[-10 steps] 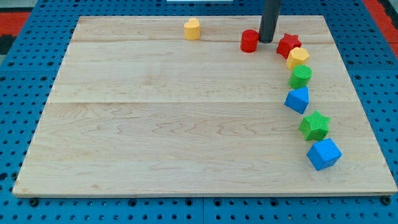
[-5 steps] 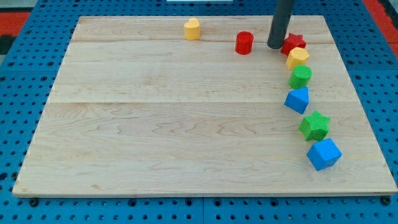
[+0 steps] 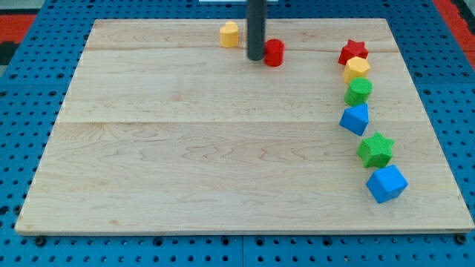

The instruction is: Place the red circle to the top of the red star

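Observation:
The red circle [image 3: 274, 53] stands near the view's top, a little right of centre. The red star [image 3: 353, 52] lies to its right, at the head of a curved row of blocks, well apart from the circle. My rod comes down from the view's top, and my tip [image 3: 255, 57] rests on the board right against the circle's left side, between it and a yellow block [image 3: 229, 34].
Below the red star run a yellow block [image 3: 356, 69], a green block [image 3: 358, 90], a blue block [image 3: 355, 119], a green star [image 3: 375, 150] and a blue block [image 3: 386, 183]. The wooden board [image 3: 185, 163] sits on a blue pegboard.
My tip swung from beside the red star leftward, over to the red circle's left side. The red circle slid left by a short way. The red star shifted a little to the right; the other blocks stayed put.

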Available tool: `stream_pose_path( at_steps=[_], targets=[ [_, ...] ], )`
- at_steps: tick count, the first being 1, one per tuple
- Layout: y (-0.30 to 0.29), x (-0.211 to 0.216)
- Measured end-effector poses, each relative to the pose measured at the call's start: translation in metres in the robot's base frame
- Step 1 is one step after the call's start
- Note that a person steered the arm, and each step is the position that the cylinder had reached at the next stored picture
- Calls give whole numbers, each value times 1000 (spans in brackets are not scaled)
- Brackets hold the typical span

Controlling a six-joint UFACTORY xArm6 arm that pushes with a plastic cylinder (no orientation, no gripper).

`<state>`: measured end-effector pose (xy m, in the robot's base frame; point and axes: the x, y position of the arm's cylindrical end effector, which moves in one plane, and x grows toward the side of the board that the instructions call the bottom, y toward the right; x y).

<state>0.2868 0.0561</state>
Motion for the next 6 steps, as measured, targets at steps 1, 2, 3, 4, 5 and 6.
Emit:
stream_pose_path(
  at_steps=[1, 2, 3, 4, 5, 6],
  targets=[
    [50, -3],
    [34, 6],
    [58, -9],
    [81, -20],
    [74, -17],
    [72, 2]
  ],
)
